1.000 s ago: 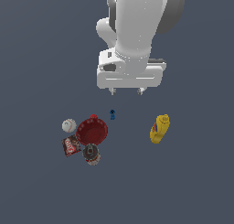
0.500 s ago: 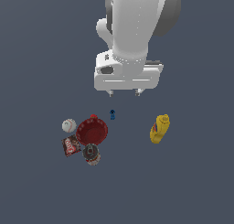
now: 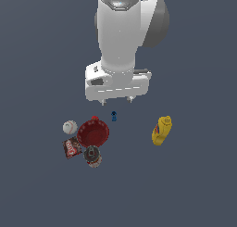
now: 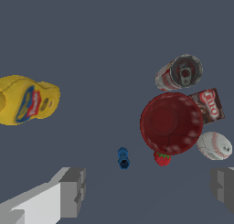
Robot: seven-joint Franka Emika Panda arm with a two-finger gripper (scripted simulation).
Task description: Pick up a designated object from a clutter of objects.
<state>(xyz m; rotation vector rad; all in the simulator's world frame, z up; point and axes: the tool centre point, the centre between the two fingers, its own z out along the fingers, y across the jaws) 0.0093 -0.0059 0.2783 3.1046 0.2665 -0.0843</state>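
The white baseball (image 3: 70, 127) with faint red stitching lies on the grey floor at the exterior view's left of the red bowl (image 3: 93, 133); it also shows in the wrist view (image 4: 214, 145), touching the bowl's rim (image 4: 170, 123). My gripper (image 3: 116, 100) hangs open and empty above the clutter, its fingertips (image 3: 130, 99) high over the floor, up and to the exterior view's right of the baseball. In the wrist view the gripper (image 4: 148, 187) shows one finger (image 4: 73, 191) at each side, wide apart.
A red-and-white can (image 3: 93, 156) and a dark red flat packet (image 3: 71, 148) lie by the bowl. A tiny blue piece (image 3: 114, 115) and a small red strawberry (image 4: 162, 158) lie near the bowl's rim. A yellow bottle (image 3: 161, 130) lies apart at the exterior view's right.
The arm has shifted slightly towards the exterior view's left and a little lower in the picture. The objects have not moved. The gripper stays open.
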